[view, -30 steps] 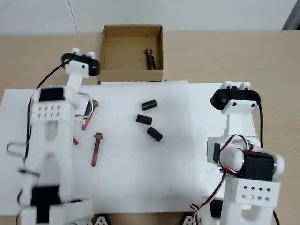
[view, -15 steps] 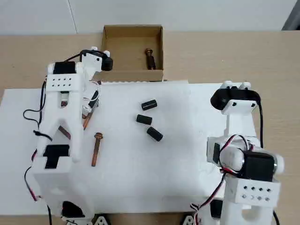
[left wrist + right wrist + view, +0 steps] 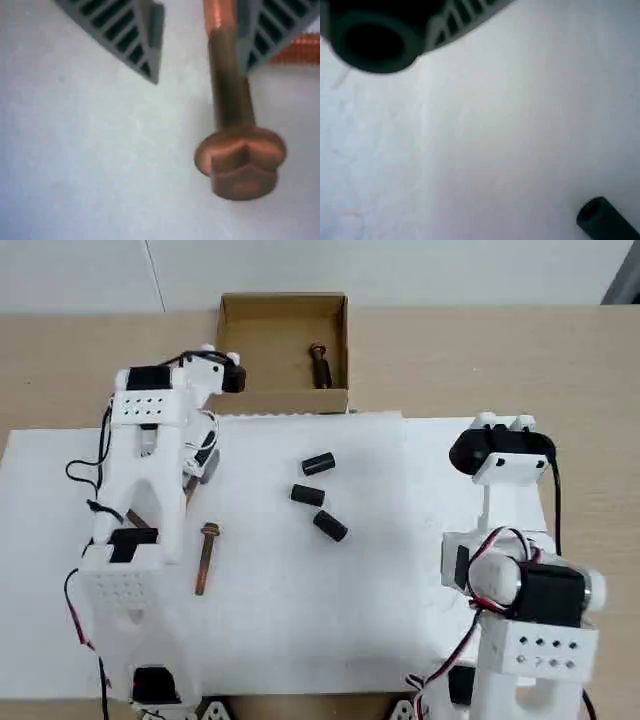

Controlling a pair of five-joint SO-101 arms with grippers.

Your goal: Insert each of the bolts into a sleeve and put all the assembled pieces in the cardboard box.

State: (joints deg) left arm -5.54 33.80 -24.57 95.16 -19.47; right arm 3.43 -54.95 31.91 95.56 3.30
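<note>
Pale wood made up the desk point(image 3: 450, 350), with a white sheet point(image 3: 300, 630) spread over its near half. Over the sheet's left side the left claw point(image 3: 197, 75) stood spread, its two ribbed fingers point(image 3: 115, 25) well apart and pinching nothing. A copper bolt point(image 3: 232, 125) lay on the sheet in that gap, its shank against the inner edge of one finger, its long axis running along the fingers and its flanged hex head pointing out past the fingertips. Beyond that same finger the threaded shank of a second bolt point(image 3: 300, 50) lay roughly crosswise to the first. Beside the arm a loose bolt point(image 3: 206, 557) lay flat, its axis nearly front to back, with its head at the far end toward the cardboard box point(image 3: 270, 350). Mid-sheet lay three black sleeves on their sides, close but apart: the far sleeve point(image 3: 318, 463) and the middle sleeve point(image 3: 308, 495) roughly across the desk, the near sleeve point(image 3: 330, 526) on a diagonal. The box sat just beyond the sheet's far edge, and by its right wall lay an assembled piece point(image 3: 319, 365), axis front to back, bolt head farthest from the arms. The right claw point(image 3: 500, 445) hung over the sheet's right edge, holding another black sleeve between its fingers.
</note>
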